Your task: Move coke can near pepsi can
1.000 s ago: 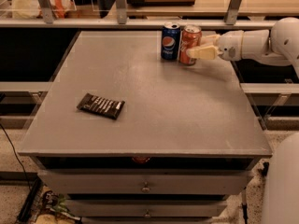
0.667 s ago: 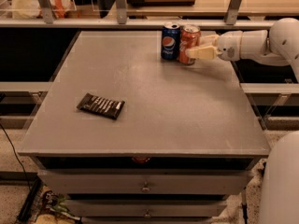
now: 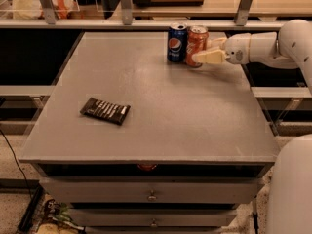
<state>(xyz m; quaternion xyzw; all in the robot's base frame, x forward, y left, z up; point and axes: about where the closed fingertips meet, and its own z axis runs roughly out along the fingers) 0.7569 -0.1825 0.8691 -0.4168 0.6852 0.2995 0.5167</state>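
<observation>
The coke can (image 3: pixel 196 42), red-orange with a silver top, stands upright on the grey table (image 3: pixel 161 106) at its far edge. It is right beside the dark blue pepsi can (image 3: pixel 176 44), which stands to its left, almost touching. My gripper (image 3: pixel 204 51) reaches in from the right on the white arm (image 3: pixel 273 45). Its pale fingers (image 3: pixel 207 57) sit on either side of the coke can, opening to release it.
A dark chocolate bar wrapper (image 3: pixel 105 110) lies on the left part of the table. A shelf rail with posts (image 3: pixel 126 6) runs behind the table's far edge. Drawers (image 3: pixel 152 194) are under the front edge. The robot's white body (image 3: pixel 292 189) is at the lower right.
</observation>
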